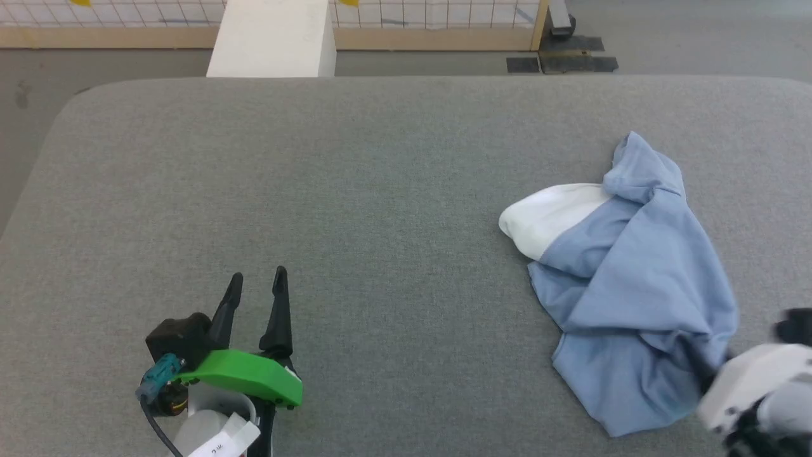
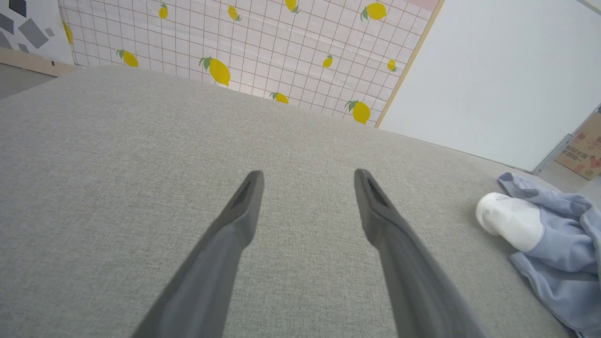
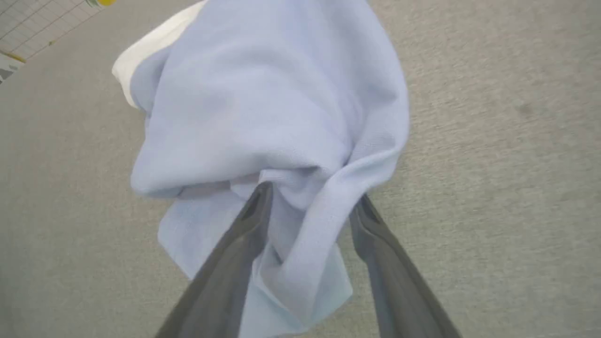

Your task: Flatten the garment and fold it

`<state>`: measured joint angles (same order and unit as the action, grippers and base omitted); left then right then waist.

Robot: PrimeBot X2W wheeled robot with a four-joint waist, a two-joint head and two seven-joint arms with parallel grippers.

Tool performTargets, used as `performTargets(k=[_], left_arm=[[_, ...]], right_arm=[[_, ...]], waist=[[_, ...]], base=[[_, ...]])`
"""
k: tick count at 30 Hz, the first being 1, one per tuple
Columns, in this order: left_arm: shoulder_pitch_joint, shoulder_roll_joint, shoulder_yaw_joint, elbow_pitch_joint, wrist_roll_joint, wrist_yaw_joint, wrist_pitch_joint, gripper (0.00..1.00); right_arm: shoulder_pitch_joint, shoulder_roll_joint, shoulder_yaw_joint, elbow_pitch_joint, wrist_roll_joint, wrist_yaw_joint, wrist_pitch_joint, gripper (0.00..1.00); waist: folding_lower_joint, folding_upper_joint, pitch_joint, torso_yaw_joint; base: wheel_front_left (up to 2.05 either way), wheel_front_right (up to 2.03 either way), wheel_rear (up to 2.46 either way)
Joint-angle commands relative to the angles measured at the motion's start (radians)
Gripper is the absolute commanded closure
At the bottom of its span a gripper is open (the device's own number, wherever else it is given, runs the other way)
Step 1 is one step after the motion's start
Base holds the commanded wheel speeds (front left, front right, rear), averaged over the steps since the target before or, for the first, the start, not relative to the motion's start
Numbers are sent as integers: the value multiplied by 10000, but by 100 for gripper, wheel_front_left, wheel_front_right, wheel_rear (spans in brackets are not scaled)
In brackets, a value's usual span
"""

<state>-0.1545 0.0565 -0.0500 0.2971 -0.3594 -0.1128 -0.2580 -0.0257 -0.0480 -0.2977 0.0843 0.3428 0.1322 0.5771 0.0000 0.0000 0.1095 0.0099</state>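
- Two grippers to check, head view first: your left gripper [image 1: 258, 275] holds its jaws wide with nothing between them, over the bare grey padded surface [image 1: 380, 190].
- From those jaws, the polo shirt [image 1: 634, 273] lies crumpled well off to the right. It is light blue, with a white inside patch turned toward them.
- Your right arm [image 1: 758, 384] shows blurred at the shirt's near right corner. Its fingers run into the cloth, so from here you cannot tell how those jaws stand.
- Left wrist view: the left gripper [image 2: 308, 173] again has its jaws wide and holds nothing, and you see only grey surface between the two dark fingers [image 2: 235, 234].
- In that view the polo shirt [image 2: 558, 244] sits well apart from the jaws, out past the finger on the right, with its white bulge nearest. Beyond the fingertips and past the surface's far edge stands a lemon-print panel [image 2: 235, 37].
- Right wrist view: the right gripper [image 3: 312, 192] has its jaws spread, not pinched together. A rolled fold of the polo shirt [image 3: 263, 103] runs down between the two fingers, lying against the inner side of the finger on that view's right.
- The rest of the shirt heaps up just beyond those fingertips, with its white patch at the far left. Grey surface shows outside the jaws on both sides.
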Motion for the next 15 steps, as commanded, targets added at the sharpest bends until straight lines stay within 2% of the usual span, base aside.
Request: performTargets(k=[1, 5, 8, 15], left_arm=[[-62, -14, -21, 57, -68, -52, -38, 0], [44, 9, -22, 124, -105, -57, -38, 0], [157, 7, -12, 129, -140, -31, -38, 0], [137, -5, -164, 138, -313, -15, 100, 0]], right_arm=[[-294, -23, -350, -239, -15, -15, -356, 0], [-577, -23, -1708, -768, -236, -15, -1642, 0], [-626, -23, -2329, -870, -418, -15, -2342, 0], [-552, -23, -2531, -566, -451, -15, -2999, 0]], waist=[[0, 0, -109, 75], [0, 0, -270, 117], [0, 0, -365, 99], [0, 0, -367, -112]], base=[[0, 0, 0], [0, 0, 0], [0, 0, 0], [0, 0, 0]])
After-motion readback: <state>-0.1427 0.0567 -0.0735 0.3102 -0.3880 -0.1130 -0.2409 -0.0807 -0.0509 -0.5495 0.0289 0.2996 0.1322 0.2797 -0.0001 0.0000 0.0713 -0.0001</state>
